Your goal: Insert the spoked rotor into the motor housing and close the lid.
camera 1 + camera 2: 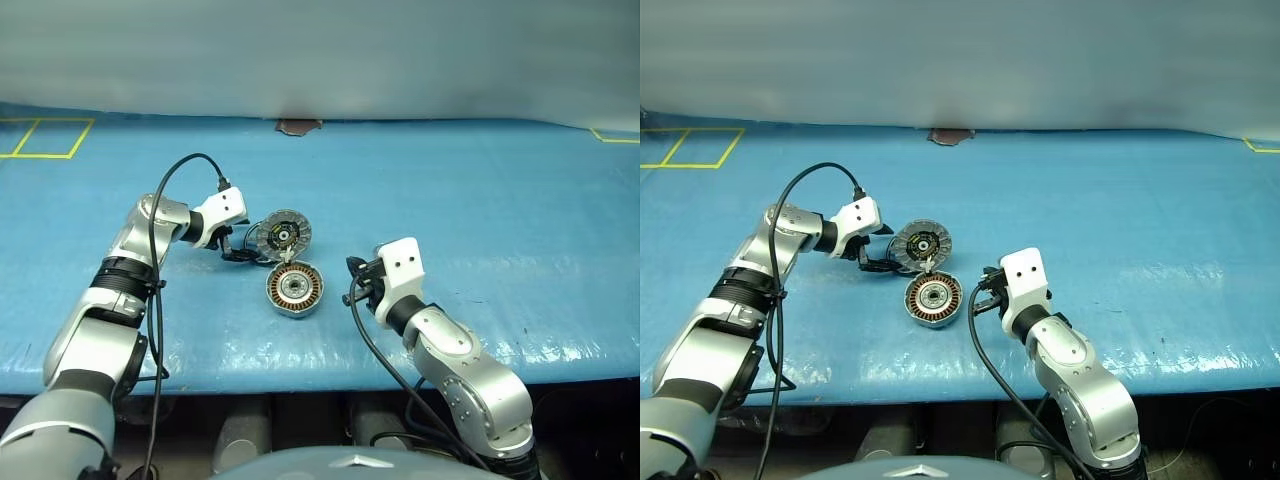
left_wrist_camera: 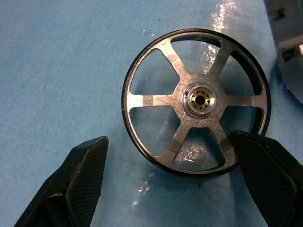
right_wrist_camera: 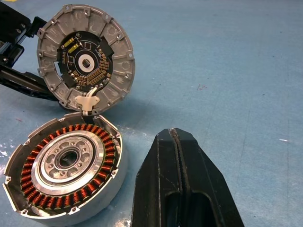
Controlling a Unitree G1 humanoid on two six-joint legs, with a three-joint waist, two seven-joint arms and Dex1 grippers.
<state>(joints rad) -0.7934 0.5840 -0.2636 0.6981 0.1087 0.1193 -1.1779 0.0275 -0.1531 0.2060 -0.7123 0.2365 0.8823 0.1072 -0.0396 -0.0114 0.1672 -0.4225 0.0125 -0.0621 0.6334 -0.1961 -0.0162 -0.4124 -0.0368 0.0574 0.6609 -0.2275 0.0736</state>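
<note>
Motor housing (image 3: 64,165) flat on the blue worktop (image 1: 480,200), copper windings up. Lid (image 3: 85,59) propped open just behind the housing, joined at its edge, dark inner face showing. Spoked rotor (image 2: 196,101) flat on the worktop beyond the lid, between the wide-spread fingers (image 2: 85,165) of the left end effector (image 2: 173,165), one fingertip overlapping its rim. Right end effector (image 3: 177,156) pressed closed, empty, just right of the housing.

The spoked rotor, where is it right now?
The spoked rotor lies flat on the blue table, between the open left gripper's fingers in the left wrist view.
</note>
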